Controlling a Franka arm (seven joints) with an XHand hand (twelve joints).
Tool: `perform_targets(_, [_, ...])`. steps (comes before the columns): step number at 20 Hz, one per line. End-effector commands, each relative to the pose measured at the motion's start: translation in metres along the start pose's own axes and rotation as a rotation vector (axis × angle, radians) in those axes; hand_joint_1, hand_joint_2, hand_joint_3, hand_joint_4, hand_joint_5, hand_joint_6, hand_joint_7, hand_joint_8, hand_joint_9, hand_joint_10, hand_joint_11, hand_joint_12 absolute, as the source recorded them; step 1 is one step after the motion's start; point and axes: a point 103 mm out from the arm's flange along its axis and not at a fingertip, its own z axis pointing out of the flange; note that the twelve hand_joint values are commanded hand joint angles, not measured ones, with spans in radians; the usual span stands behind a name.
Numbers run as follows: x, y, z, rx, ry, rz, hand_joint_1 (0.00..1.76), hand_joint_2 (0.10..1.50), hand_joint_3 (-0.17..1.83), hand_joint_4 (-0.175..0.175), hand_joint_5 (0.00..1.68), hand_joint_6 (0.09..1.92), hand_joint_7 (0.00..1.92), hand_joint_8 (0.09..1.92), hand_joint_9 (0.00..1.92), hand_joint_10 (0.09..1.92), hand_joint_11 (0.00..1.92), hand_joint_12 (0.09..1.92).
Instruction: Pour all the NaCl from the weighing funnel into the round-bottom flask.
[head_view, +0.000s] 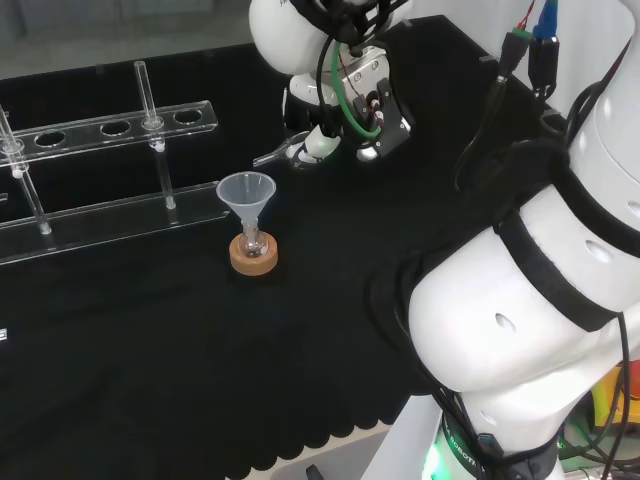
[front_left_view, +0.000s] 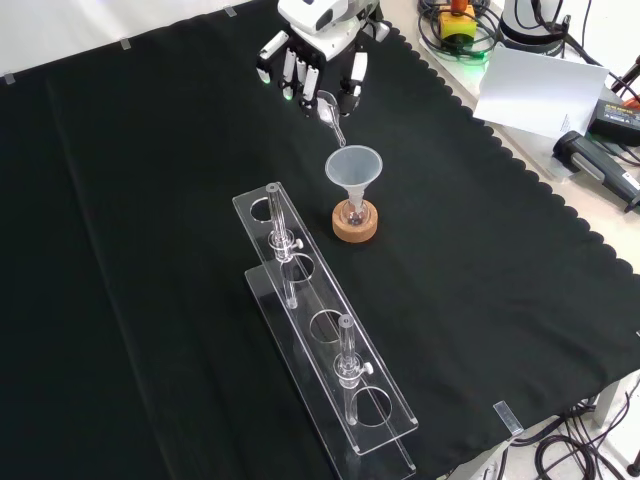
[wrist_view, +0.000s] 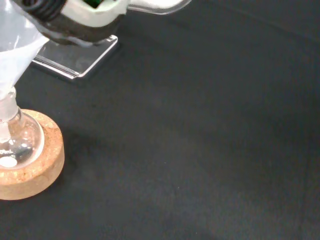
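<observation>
Black and white robot hand at far edge of the black cloth in front view, fingers curled round a small clear glass weighing funnel, thumb on one side, fingers on the other. Its spout points down and toward the camera, tip just above the far rim of the clear plastic cone funnel. In head view the weighing funnel sits right of and above the cone funnel, spout aimed left, not touching.

Cone funnel stands in the neck of a small clear round-bottom flask seated on a round cork ring stand. Wrist view: a bit of white in the flask bottom, probably salt; can't tell how much is left in the weighing funnel.

Clear acrylic test tube rack with a few glass tubes sits nearer the camera in front view, left of the flask in head view. Not involved.

Judgement: pour stage, spout lined up or close.

Risks:
- spout near the rim rather than the centre, so grains could drop outside onto the cloth
- spout knocking the cone funnel; the light flask on a loose cork ring could tip
- salt clinging inside the weighing funnel if tilt is too shallow, so not all goes in
- grains bridging in the narrow funnel stem
</observation>
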Motion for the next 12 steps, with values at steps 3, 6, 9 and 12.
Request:
perform_targets(3, [0.0025, 0.0025, -0.003, 0.011, -0.039, -0.028, 1.11, 0.82, 0.27, 0.175, 1.37, 0.35, 1.59, 0.09, 1.17, 0.14, 0.0, 1.56])
perform_targets(6, [0.0022, 0.0037, -0.0041, 0.016, -0.046, -0.033, 1.11, 0.82, 0.28, 0.175, 1.37, 0.35, 1.6, 0.09, 1.17, 0.14, 0.0, 1.56])
perform_targets(9, [0.0002, 0.0042, -0.0053, 0.019, -0.056, -0.037, 1.11, 0.82, 0.28, 0.175, 1.37, 0.35, 1.6, 0.09, 1.17, 0.14, 0.0, 1.56])
perform_targets(12, [-0.002, 0.0043, -0.0064, 0.019, -0.07, -0.043, 1.11, 0.82, 0.28, 0.175, 1.38, 0.35, 1.61, 0.09, 1.17, 0.14, 0.0, 1.56])
